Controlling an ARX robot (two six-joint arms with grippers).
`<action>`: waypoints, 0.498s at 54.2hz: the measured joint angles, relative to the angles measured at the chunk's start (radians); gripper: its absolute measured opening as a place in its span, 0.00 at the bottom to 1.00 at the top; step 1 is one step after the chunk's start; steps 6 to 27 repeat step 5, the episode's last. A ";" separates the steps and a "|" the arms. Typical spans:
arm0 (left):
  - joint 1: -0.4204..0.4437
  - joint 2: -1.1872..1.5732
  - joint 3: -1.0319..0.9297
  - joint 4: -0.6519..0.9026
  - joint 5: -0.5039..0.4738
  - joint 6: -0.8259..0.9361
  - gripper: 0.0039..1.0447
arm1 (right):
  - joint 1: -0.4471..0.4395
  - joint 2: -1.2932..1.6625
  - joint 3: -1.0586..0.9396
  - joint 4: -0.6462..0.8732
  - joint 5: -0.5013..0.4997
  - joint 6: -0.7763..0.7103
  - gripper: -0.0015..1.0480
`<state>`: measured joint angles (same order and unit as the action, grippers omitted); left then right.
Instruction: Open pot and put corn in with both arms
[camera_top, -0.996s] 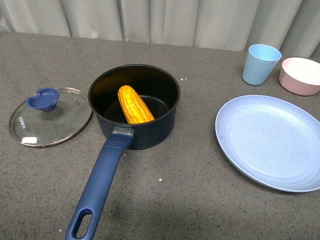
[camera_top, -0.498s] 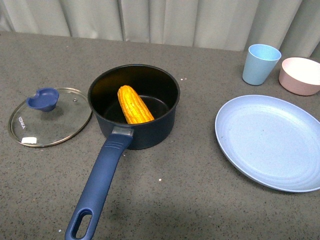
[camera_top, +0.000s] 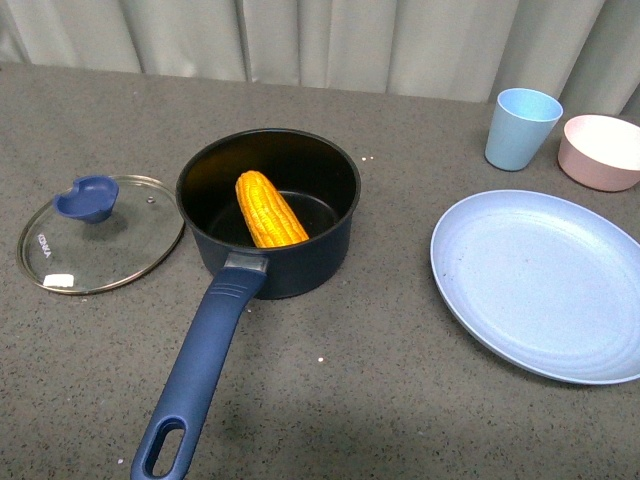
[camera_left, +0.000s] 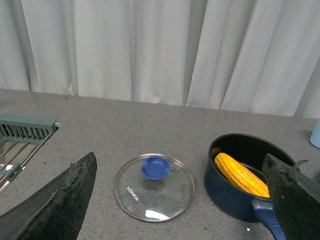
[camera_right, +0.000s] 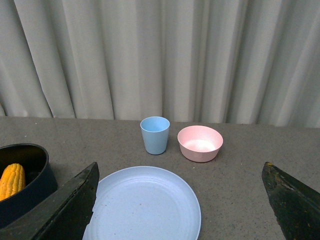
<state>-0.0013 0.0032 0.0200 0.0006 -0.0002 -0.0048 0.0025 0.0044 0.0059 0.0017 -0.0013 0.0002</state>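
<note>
I see a big gray speckled bench (camera_top: 400, 400) with pale curtains (camera_top: 330, 40) hanging behind it. I place things by the pot. The light blue plate (camera_top: 540, 285) lies to the right of the pot, well apart. The pot (camera_top: 268, 215) stands open, and its long blue handle (camera_top: 200, 375) points toward me. The glass lid (camera_top: 100, 232) lies flat on the bench just left of the pot, almost touching it. Behind the plate stand a pink bowl (camera_top: 600, 150) and a blue cup (camera_top: 521, 128). The corn (camera_top: 270, 210) lies inside the pot, leaning on its wall. My left hand (camera_left: 175, 210) and right hand (camera_right: 180, 210) are both spread wide apart, empty, pulled back from the pot.
</note>
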 joint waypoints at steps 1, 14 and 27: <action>0.000 0.000 0.000 0.000 0.000 0.000 0.94 | 0.000 0.000 0.000 0.000 0.000 0.000 0.91; 0.000 0.000 0.000 0.000 0.000 0.000 0.94 | 0.000 0.000 0.000 0.000 0.000 0.000 0.91; 0.000 0.000 0.000 0.000 0.000 0.000 0.94 | 0.000 0.000 0.000 0.000 0.000 0.000 0.91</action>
